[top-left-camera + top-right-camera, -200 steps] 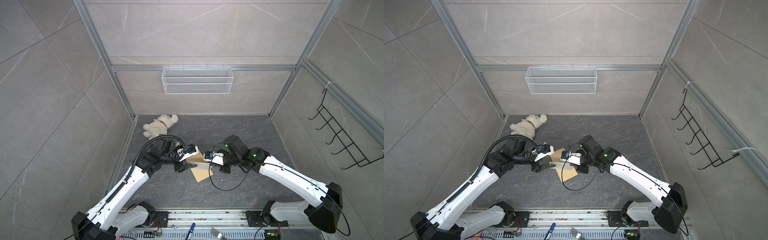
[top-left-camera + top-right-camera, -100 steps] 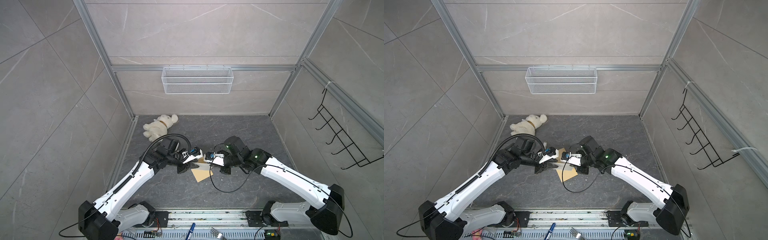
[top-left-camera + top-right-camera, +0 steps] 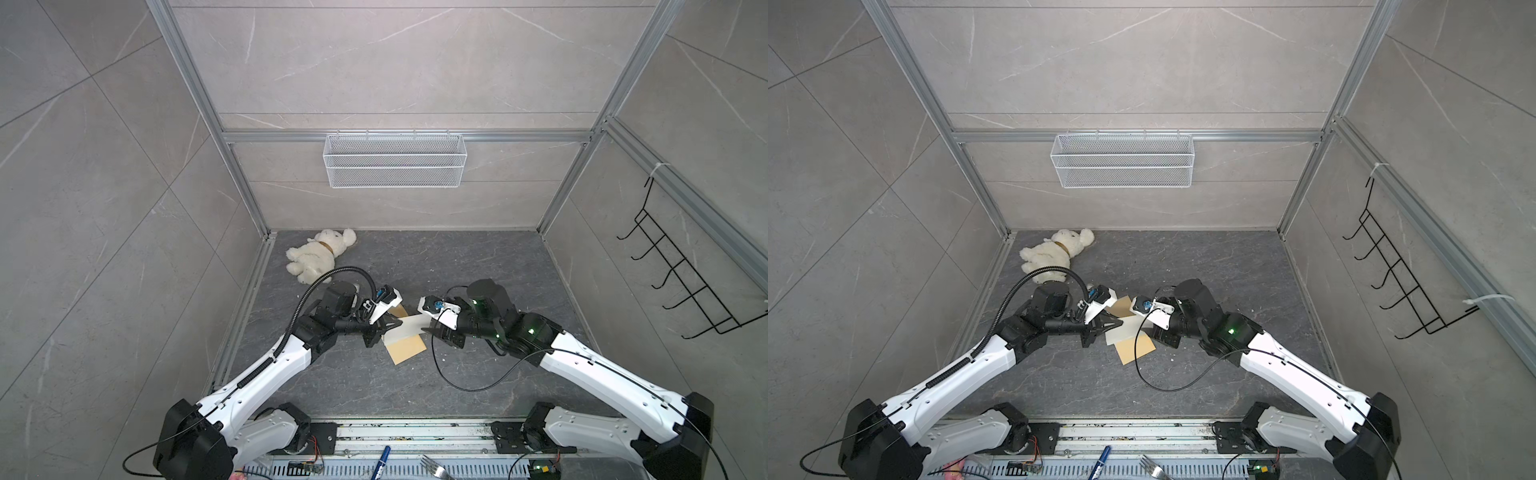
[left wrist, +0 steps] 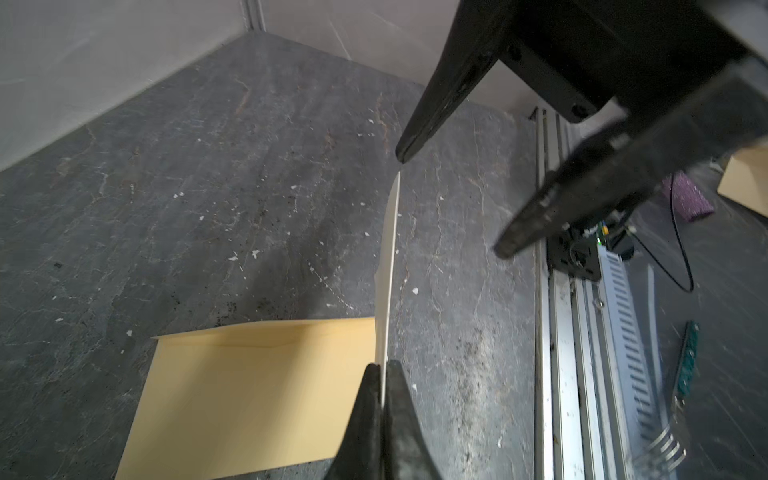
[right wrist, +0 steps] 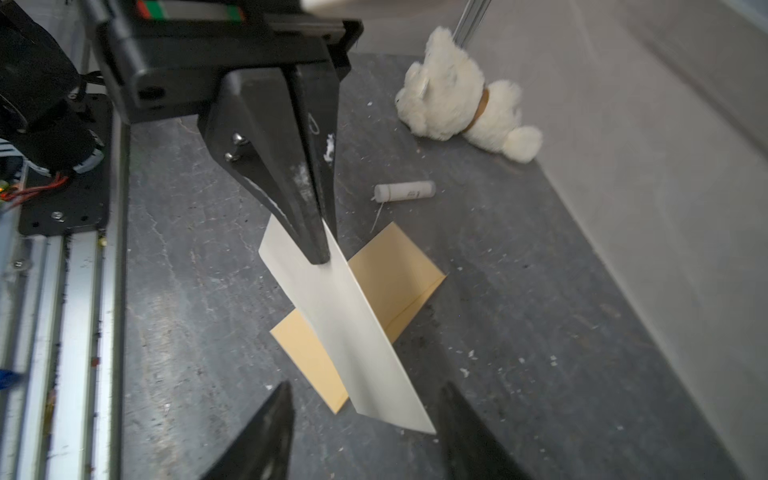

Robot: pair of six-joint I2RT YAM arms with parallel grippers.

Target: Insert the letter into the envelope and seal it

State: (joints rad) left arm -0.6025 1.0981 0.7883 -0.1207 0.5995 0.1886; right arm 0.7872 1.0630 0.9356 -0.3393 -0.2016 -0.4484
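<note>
Right wrist view: the left claw [image 5: 320,257] pinches the letter [image 5: 353,332] tight.
The letter (a pale folded sheet, seen from its plain side) hangs in the air over the envelope [image 5: 395,274], which lies flat on the dark table [image 5: 540,311]. The left claw is closed on one end of the sheet. The right claw [image 5: 366,384] is wide open, with one finger on each side of the sheet's other end, and it grips nothing. A small white tube [image 5: 403,192] lies on the table just past the envelope. A white teddy bear [image 5: 461,99] lies near the wall, well apart from the paper.
</note>
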